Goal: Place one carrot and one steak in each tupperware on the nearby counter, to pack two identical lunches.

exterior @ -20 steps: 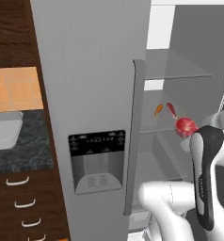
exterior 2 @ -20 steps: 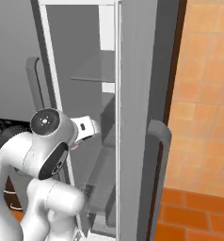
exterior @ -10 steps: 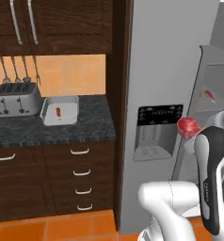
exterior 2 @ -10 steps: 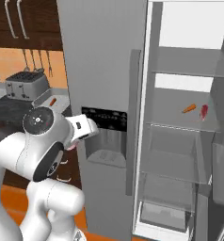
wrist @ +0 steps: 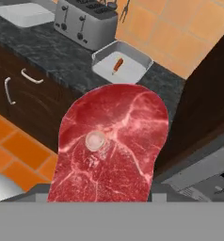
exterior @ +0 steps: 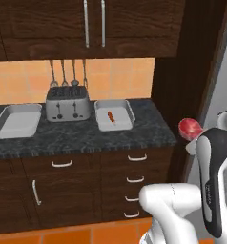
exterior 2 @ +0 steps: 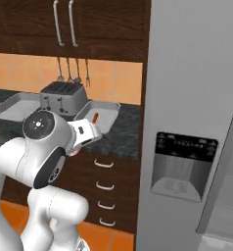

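While the gripper (wrist: 104, 200) clamps the steak (wrist: 111, 143), a carrot (wrist: 118, 64) lies in the near tupperware.

Counter (exterior: 87, 136) bears toaster (exterior: 67, 104), two tupperwares (exterior: 114, 115) (grey).

Even, flat rendered light fills the kitchen, with no glare. No shadow sits under the cabinets (exterior: 87, 28). Edges look slightly soft and pixelated.

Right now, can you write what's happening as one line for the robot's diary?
pincer: shut on steak | near tupperware: one carrot | far tupperware: nothing seen inside | next: probably steak to a tupperware
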Motion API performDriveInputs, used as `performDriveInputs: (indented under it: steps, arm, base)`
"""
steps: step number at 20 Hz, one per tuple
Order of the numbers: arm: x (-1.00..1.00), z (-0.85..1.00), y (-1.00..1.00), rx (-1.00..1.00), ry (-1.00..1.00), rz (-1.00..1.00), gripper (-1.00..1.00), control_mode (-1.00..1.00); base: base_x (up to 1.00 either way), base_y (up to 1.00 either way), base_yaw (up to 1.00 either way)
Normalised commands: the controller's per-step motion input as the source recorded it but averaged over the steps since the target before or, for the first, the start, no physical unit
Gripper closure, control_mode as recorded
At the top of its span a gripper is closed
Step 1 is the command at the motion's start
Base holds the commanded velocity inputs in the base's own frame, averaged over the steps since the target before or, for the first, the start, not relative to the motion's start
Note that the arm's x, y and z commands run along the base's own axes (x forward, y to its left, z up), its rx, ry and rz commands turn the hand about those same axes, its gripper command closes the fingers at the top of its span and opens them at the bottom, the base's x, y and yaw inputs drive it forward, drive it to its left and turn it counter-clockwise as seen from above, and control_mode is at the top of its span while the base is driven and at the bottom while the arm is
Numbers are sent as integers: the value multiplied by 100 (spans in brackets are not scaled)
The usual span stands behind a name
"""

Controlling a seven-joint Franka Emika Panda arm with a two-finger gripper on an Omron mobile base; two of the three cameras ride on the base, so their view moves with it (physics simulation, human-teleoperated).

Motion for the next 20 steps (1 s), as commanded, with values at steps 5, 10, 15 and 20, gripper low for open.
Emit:
performDriveInputs:
  steps: [5,10,15,20]
  arm:
    - [0,0,0,0,0,0,100,100]
    - [0,0,0,0,0,0,100,100]
    - [30,-20,-1,-1,0,-5,100,-100]
    - [78,-65,-19,0,10,-9,100,-100]
  base:
    - [100,88,-13]
    - [100,34,-13]
    - [58,0,-8]
    - [0,0,0]
